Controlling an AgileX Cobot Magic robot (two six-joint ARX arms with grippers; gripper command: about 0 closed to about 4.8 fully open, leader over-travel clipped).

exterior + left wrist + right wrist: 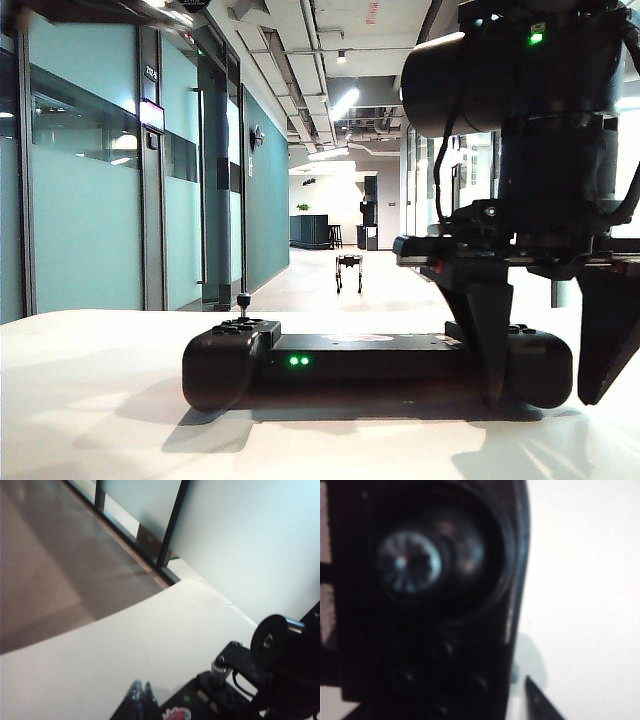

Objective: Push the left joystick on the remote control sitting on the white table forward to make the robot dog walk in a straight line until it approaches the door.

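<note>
Across the white worktop (90, 400) the black remote control (380, 365) lies broadside to the outside camera, two green lights (298, 360) lit on its near face, and its left joystick (243, 303) stands upright and untouched at about nine o'clock from the remote's middle. Far down the corridor, near twelve o'clock, the robot dog (348, 271) stands on the floor, small and well short of any door I can make out. The step in hand looks like the approach, with no pushing begun. The right claw (548, 335) hangs at three o'clock over the remote's right end, its fingers spread wide, one in front of the body and the other beyond the end, holding nothing; whether they touch the casing I cannot tell. Its own camera looks straight down on the other stick (410, 562), blurred. The left claw (141, 694) shows only two fingertips close together, seemingly shut and empty, high above the table. Next, a fingertip must come against the left joystick and press it away toward the corridor.
</note>
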